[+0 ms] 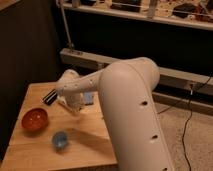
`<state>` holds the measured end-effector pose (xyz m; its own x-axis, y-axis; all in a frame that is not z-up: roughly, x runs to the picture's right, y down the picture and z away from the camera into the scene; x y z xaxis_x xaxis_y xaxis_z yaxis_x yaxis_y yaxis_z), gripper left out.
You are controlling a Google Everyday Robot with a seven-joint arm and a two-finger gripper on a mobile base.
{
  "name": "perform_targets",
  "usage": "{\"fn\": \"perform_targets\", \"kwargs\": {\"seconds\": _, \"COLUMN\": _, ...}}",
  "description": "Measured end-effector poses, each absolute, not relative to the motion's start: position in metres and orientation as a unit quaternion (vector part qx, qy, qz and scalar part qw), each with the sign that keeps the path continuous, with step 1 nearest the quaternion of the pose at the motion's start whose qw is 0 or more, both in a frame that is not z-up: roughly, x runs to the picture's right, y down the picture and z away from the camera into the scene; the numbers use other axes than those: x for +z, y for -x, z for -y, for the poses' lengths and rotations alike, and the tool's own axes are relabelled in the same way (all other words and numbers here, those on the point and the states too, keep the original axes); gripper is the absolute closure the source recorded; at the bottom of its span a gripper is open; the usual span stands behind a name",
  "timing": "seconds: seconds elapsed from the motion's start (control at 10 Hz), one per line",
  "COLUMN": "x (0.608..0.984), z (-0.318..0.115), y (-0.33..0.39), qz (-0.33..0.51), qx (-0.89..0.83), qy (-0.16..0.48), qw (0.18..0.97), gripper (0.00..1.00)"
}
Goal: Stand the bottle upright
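Note:
My white arm reaches from the right over the wooden table [30, 155], and its wrist bends down at the table's far middle. The gripper [75, 106] is at the end of that wrist, low over the tabletop, slightly open, and mostly covered by the wrist housing. I cannot see the bottle, and the jaws are hidden behind the wrist, so I cannot tell whether anything is held. A pale bluish patch [89, 97] shows just right of the wrist, and I cannot tell what it is.
A red bowl [35, 119] sits at the table's left. A small blue round object [61, 139] lies in front of the gripper. A flat black bar [50, 96] lies at the far left of the wrist. Behind the table runs a metal rail and dark shelving.

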<state>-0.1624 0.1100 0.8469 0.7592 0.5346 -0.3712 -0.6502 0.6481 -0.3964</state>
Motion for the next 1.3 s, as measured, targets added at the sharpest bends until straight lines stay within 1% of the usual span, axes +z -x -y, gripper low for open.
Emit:
{"fn": "perform_targets", "kwargs": {"seconds": 0.6, "x": 0.823, "z": -0.1, "y": 0.161, "qz": -0.105, "qx": 0.327, "qy": 0.235, "qw": 0.909, "gripper": 0.8}}
{"fn": "perform_targets", "kwargs": {"seconds": 1.3, "x": 0.812, "z": -0.093, "y": 0.17, "qz": -0.098, "qx": 0.325, "qy": 0.229, "qw": 0.912, "gripper": 0.8}}
